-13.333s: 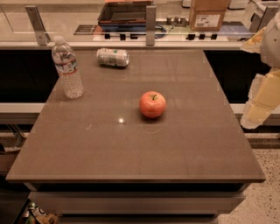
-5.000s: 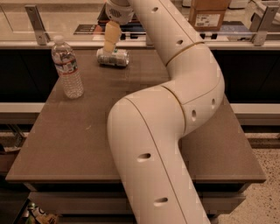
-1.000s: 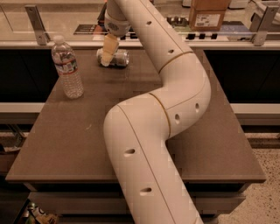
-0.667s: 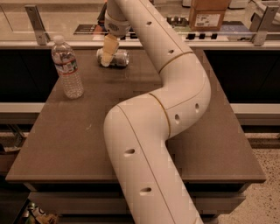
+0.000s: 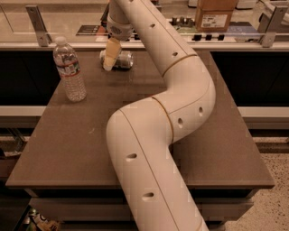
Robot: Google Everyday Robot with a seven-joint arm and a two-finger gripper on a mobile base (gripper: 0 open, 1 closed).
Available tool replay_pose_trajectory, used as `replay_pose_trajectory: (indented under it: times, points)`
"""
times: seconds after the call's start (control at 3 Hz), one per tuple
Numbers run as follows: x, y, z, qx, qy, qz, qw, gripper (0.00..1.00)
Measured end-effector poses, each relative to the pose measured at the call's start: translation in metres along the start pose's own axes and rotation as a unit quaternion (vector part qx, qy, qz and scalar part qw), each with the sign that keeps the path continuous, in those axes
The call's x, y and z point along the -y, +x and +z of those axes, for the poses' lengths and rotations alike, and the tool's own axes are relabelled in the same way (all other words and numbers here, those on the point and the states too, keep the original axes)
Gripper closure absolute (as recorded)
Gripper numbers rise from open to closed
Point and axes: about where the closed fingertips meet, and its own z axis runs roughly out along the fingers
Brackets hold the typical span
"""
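Camera view took in the brown worktop [image 5: 63,135] first, with my white arm [image 5: 180,99] bending across it from the near edge to the far left. A cardboard box [image 5: 216,13] sat beyond the far edge, to the right. A clear water bottle [image 5: 69,70] stood upright near the left edge. Right of it and farther back, a metal can [image 5: 123,59] lay on its side. My hand [image 5: 110,56] was down at the can's left end, overlapping it; I could not tell whether it was open or gripping the can.
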Motion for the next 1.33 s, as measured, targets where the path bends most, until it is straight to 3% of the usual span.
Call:
replay_pose_trajectory:
  times: [0.33, 0.67, 1.33]
  points:
    - [0.0, 0.0, 0.001, 0.0, -0.001, 0.0, 1.0, 0.0]
    - [0.003, -0.005, 0.005, 0.007, 0.005, -0.001, 1.0, 0.17]
    - [0.008, -0.012, 0.014, 0.017, 0.011, -0.001, 0.9998, 0.65]
